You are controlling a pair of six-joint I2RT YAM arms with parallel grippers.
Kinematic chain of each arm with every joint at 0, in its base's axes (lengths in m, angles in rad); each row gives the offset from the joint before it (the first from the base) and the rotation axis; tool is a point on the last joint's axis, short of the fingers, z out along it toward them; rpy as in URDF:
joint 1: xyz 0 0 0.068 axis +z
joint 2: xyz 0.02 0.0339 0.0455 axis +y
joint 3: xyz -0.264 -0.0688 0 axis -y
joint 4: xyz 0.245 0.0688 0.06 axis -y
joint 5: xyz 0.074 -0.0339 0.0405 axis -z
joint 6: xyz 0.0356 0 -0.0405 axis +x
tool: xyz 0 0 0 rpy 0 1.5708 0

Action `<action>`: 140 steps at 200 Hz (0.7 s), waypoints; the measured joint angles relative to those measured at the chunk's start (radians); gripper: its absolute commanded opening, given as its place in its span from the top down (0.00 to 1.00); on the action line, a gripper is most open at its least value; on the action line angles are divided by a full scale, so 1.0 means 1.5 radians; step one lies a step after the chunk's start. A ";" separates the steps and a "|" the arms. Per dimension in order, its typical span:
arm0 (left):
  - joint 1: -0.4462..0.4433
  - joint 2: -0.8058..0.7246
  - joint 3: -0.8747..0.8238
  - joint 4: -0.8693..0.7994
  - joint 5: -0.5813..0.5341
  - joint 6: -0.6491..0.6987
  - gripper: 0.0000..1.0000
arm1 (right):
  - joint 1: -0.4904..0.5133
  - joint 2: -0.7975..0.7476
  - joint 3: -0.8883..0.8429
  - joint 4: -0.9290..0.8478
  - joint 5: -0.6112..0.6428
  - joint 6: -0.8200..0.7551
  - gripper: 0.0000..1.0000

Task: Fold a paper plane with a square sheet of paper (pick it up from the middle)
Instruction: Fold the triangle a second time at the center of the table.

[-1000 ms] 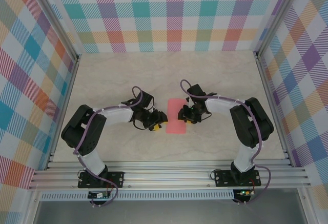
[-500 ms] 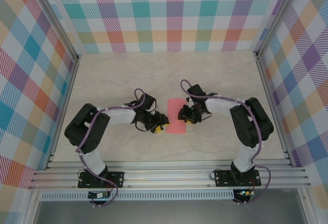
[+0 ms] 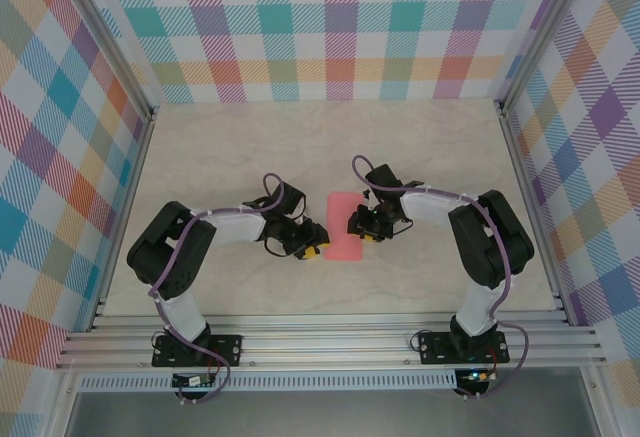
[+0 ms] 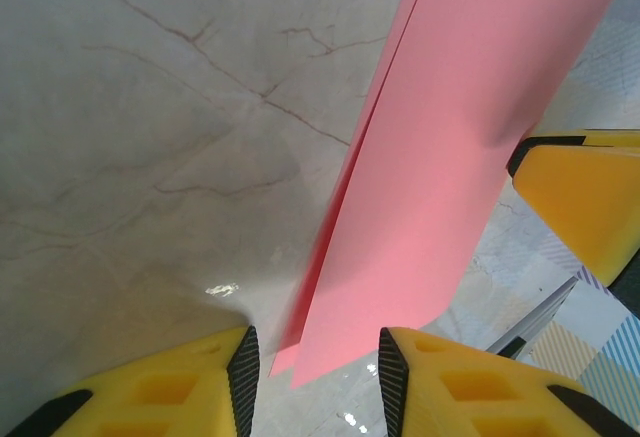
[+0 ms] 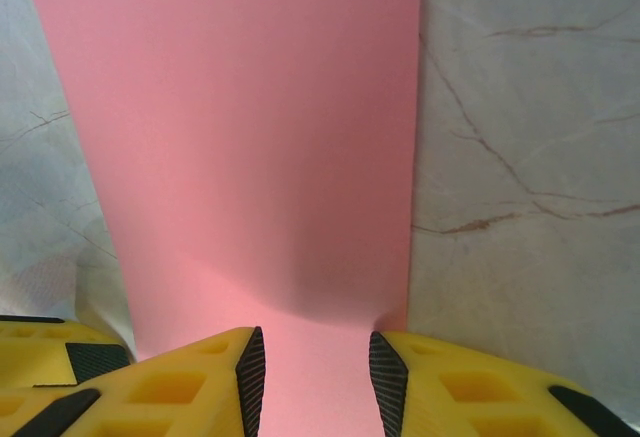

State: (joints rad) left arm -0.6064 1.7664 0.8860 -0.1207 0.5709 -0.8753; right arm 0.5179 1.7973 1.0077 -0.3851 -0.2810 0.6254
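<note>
Marble table (image 3: 200, 147) sits between plaid walls (image 3: 340, 27). The paper (image 3: 345, 227), folded into a narrow pink strip, lies mid-table between both grippers. The left gripper (image 3: 312, 245) is at its left edge, jaws apart around a corner. The right gripper (image 3: 358, 229) is at the right edge, jaws apart, paper between them.

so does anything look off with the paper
The pink paper lies folded into a strip, but its layers do not line up: in the left wrist view the lower layer peeks out along the left edge.
</note>
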 measured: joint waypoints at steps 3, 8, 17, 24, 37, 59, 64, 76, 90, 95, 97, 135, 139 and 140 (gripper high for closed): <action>0.000 0.000 0.000 0.000 0.000 0.000 0.62 | 0.000 0.000 0.000 0.000 0.000 0.000 0.62; 0.000 0.001 0.000 0.001 0.001 0.000 0.62 | 0.000 0.000 0.000 0.000 0.000 0.000 0.62; 0.000 0.001 0.000 0.001 0.001 0.000 0.62 | 0.000 0.001 0.000 0.000 0.000 0.000 0.62; 0.000 0.001 0.001 0.000 0.002 0.000 0.62 | 0.000 0.001 0.000 0.001 0.000 0.000 0.62; 0.000 0.001 0.001 0.001 0.002 0.000 0.63 | -0.001 0.001 -0.001 0.001 -0.001 0.000 0.62; -0.001 0.004 0.001 0.000 0.003 0.000 0.66 | -0.001 0.001 -0.003 0.004 -0.003 0.002 0.62; -0.001 0.004 0.001 0.000 0.003 0.000 0.66 | -0.001 0.001 -0.003 0.004 -0.003 0.002 0.62; -0.001 0.005 0.001 0.001 0.003 0.000 0.69 | -0.001 0.001 -0.003 0.005 -0.004 0.003 0.62; -0.001 0.006 0.001 0.001 0.004 0.000 0.69 | -0.002 0.001 -0.003 0.005 -0.004 0.003 0.62; -0.001 0.006 0.001 0.001 0.004 0.000 0.69 | -0.002 0.001 -0.003 0.005 -0.005 0.003 0.62; -0.001 0.006 0.001 0.001 0.004 0.000 0.69 | -0.002 0.001 -0.003 0.005 -0.005 0.003 0.62; -0.012 0.013 0.002 0.018 0.023 0.000 0.70 | -0.003 0.001 -0.004 0.006 -0.005 0.005 0.62; -0.012 0.014 0.002 0.018 0.023 0.000 0.70 | -0.003 0.001 -0.004 0.006 -0.005 0.005 0.62; -0.012 0.014 0.002 0.018 0.024 0.000 0.70 | -0.003 0.001 -0.004 0.006 -0.005 0.005 0.62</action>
State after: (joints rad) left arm -0.6250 1.7874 0.8890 -0.0933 0.6067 -0.8757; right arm 0.5140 1.7981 1.0019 -0.3759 -0.2886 0.6327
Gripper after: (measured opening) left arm 0.303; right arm 0.377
